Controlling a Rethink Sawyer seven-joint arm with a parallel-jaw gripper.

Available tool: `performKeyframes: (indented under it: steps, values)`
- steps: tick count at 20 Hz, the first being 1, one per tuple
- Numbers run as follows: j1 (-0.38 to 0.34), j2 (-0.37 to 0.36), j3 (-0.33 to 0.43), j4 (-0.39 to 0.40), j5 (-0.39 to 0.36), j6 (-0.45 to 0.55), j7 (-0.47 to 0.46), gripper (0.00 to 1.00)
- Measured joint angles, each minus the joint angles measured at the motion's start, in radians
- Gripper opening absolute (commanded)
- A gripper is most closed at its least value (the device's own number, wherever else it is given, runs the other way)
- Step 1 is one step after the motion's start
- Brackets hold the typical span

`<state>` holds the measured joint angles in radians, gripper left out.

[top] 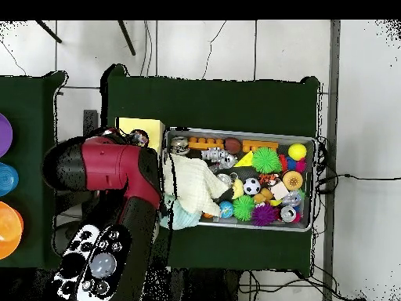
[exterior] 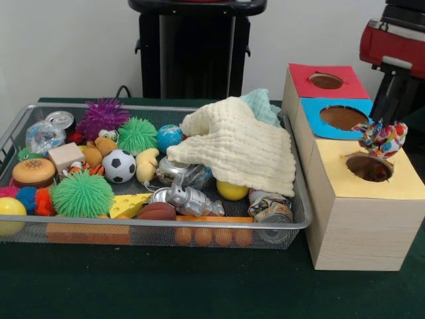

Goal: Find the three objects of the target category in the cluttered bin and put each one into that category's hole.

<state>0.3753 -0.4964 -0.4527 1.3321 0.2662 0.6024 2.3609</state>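
A wooden box with three holes stands right of the bin: red top [exterior: 345,83], blue top [exterior: 312,113], yellow top [exterior: 405,179]. My gripper [exterior: 381,133] hangs just above the yellow top's hole [exterior: 369,167], shut on a small multicoloured dotted cloth [exterior: 380,138] that bunches around its tips. In the wire bin [exterior: 292,222], a cream cloth [exterior: 239,143] lies over the right half, with a pale teal cloth [exterior: 262,106] behind it. In the overhead view my arm [top: 117,168] hides most of the box; only a yellow corner [top: 145,128] and the dotted cloth [top: 139,138] show.
The bin also holds spiky balls [exterior: 83,194], a football [exterior: 119,165], a yellow ball [exterior: 232,191], cans [exterior: 269,206], a cheese wedge [exterior: 129,206], a toy burger [exterior: 33,171] and a silver robot figure [exterior: 189,199]. Green cloth covers the table [exterior: 199,286].
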Motion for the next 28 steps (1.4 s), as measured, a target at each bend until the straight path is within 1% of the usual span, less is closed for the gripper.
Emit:
performKeyframes:
  steps: [7,8,15,21,27,28]
  values:
    - [0.008,0.041,-0.027,-0.031,0.017,0.000,0.000,0.00]
    - [0.008,0.052,-0.034,-0.040,0.017,0.000,0.000,1.00]
    - [0.009,0.074,-0.050,-0.069,0.017,0.015,0.000,1.00]
    - [0.016,0.095,-0.083,-0.103,0.023,0.066,0.000,1.00]
    - [0.018,0.091,-0.100,-0.127,0.024,0.115,0.000,1.00]
    - [0.019,0.078,-0.103,-0.128,0.024,0.129,0.000,0.00]
